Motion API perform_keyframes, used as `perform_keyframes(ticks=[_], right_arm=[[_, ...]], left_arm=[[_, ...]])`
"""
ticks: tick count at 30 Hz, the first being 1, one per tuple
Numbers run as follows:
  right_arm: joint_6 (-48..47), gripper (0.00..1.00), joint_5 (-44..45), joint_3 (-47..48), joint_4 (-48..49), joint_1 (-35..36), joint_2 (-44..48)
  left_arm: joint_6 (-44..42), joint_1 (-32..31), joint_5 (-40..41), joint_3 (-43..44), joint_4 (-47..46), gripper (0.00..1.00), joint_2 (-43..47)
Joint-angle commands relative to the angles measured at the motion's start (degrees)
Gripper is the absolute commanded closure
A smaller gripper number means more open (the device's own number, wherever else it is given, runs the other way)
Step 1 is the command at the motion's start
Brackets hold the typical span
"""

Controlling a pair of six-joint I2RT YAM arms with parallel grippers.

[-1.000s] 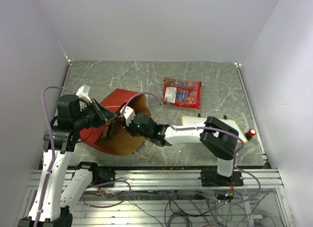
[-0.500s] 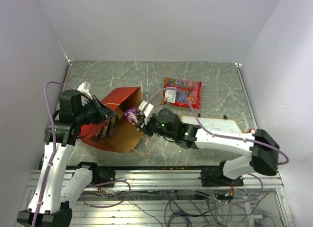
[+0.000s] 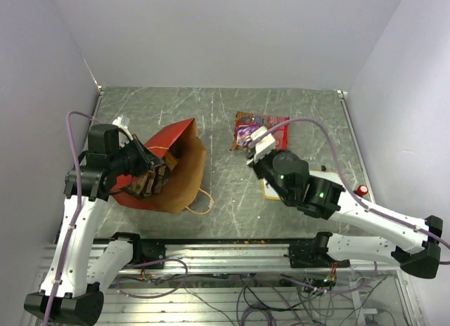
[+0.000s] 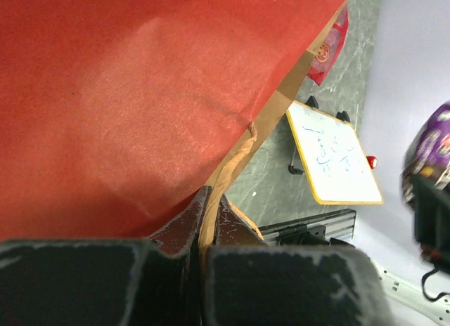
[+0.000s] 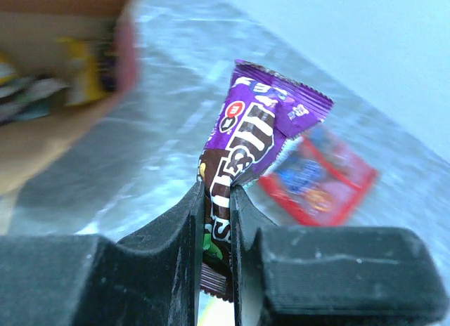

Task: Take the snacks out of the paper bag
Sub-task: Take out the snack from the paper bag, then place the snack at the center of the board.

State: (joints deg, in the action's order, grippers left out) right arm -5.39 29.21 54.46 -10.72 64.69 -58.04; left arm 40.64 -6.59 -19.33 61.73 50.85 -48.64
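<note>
We list left jaws clamped on paper bag (image 3: 179,185) handle, steadying it; right jaws clamped on purple packet (image 5: 256,133), held clear, presumably for set-down.

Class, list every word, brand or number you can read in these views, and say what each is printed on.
Purple packet: large white block letters, seemingly "m m", partly hidden; not certain.
Whiteboard: blue handwriting, too small to read.
Red bag: label too blurred to read.

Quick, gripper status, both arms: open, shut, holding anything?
Left gripper: shut on the paper bag's handle.
Right gripper: shut on the purple packet.
</note>
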Motion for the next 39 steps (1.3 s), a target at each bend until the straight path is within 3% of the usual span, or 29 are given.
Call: perform_keyframes(ticks=[1,5,10,13,15,19,25,35,39], right_arm=[[-4.6,0.91,14.9,2.5,-3.8,-9.0,-1.0],[-5.7,0.91,4.3,-0.2,3.7,-26.5,-4.2],[-6.6,0.90,-8.7,-3.0,11.1,-42.0,-13.3],[-4.3,0.90,-15.1,-2.8,11.7,-50.5,-20.1],[-4.5,0.90,-25.5,-3.5,13.4,-55.4,-22.9],[-4.1,0.89,-33.3,-4.4,16.7,-61.8,-27.5],[-0.8,0.86,-42.8,-2.3,18.3,-66.1,-35.1],[-4.3,0.82,-44.3,-0.1,21.6,-66.2,-43.4],[-3.6,0.72,-44.1,-1.3,22.7,-66.2,-43.3]], left_arm=[[-2.6,-0.3,1.4,2.7,2.7,0.93,-0.2],[-3.0,-0.3,-0.5,3.1,2.7,0.93,-0.7],[-3.3,-0.2,-1.5,2.2,2.1,0.93,-1.1],[-2.7,-0.2,-1.7,1.2,1.3,0.93,-1.0],[-2.8,-0.2,-1.8,1.1,0.7,0.93,-1.2],[-4.4,-0.2,-0.9,2.5,1.5,0.93,-2.7],[-5.1,-0.2,-0.7,3.3,0.1,0.93,-4.5],[-5.1,-0.2,-0.8,2.8,-1.2,0.93,-6.0],[-4.9,-0.2,-0.2,2.6,-1.5,0.93,-6.1]])
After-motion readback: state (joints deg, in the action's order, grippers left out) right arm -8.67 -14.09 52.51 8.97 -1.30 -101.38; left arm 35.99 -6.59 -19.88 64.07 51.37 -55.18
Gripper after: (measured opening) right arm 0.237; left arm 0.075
